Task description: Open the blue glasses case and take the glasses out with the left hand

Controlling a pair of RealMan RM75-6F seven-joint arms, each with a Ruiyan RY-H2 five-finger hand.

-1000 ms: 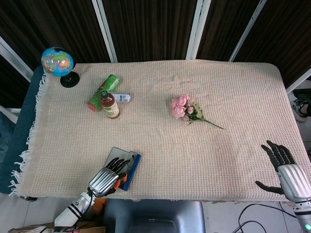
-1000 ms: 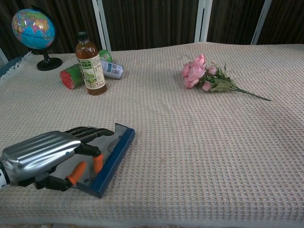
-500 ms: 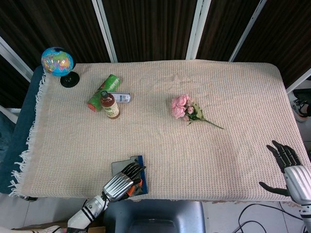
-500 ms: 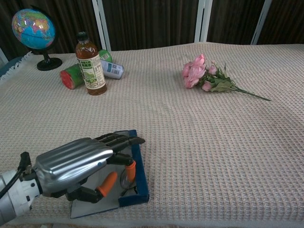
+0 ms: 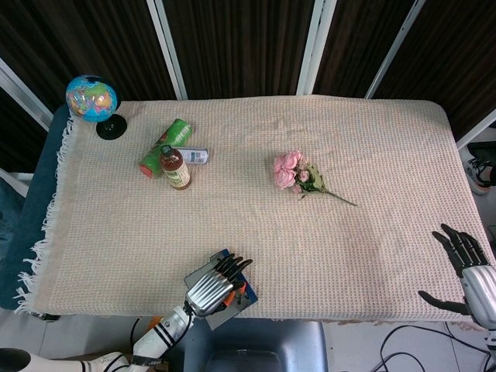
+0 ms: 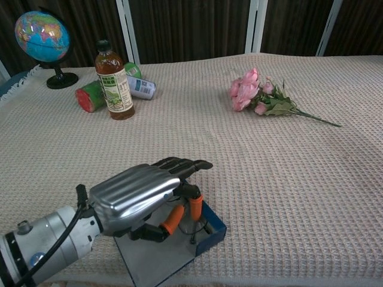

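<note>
The blue glasses case (image 6: 214, 226) lies open at the table's front edge, its grey inside (image 6: 157, 260) facing up. In the head view the case (image 5: 243, 300) shows on both sides of my left hand (image 5: 213, 284). My left hand (image 6: 143, 194) covers the case from above. Its orange-tipped fingers (image 6: 175, 219) curl down into the case onto the thin wire glasses (image 6: 196, 231) and grip them. The hand hides most of the glasses. My right hand (image 5: 470, 270) hovers open at the table's front right corner, fingers spread, holding nothing.
A tea bottle (image 6: 114, 81) stands at the back left beside a lying green can (image 6: 90, 95) and a small can (image 6: 141, 88). A globe (image 6: 42, 37) sits at the far left corner. Pink flowers (image 6: 254, 92) lie mid-right. The case hangs slightly over the cloth's front edge (image 5: 310, 318).
My left hand has slid to the right along the front edge, and the open case has come along under it and turned. The right hand has risen slightly.
</note>
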